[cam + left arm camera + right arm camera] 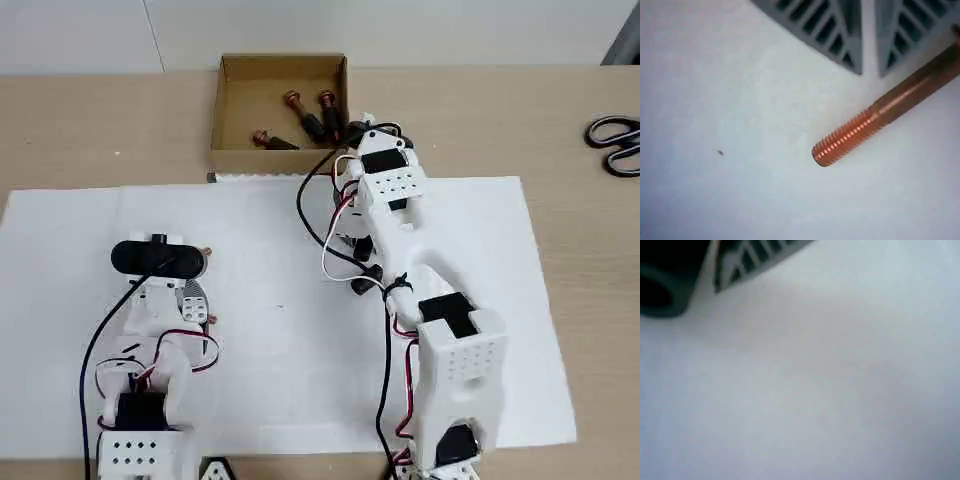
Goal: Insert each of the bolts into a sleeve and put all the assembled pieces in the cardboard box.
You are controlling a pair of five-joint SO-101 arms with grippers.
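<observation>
Paper (pixel 270 350) between arms lies open — right arm (pixel 395 185) crowds cardboard box (pixel 240 95)

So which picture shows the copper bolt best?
The left wrist view: the copper bolt is close up, with its threads clear. The high view gives just a tiny copper speck of it beside the left arm. The right wrist view looks at a black sleeve instead.

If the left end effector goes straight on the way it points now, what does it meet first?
Most likely the white paper, close beside the threaded end of the bolt: the left end effector points down at the sheet. Depth is unclear.
</observation>
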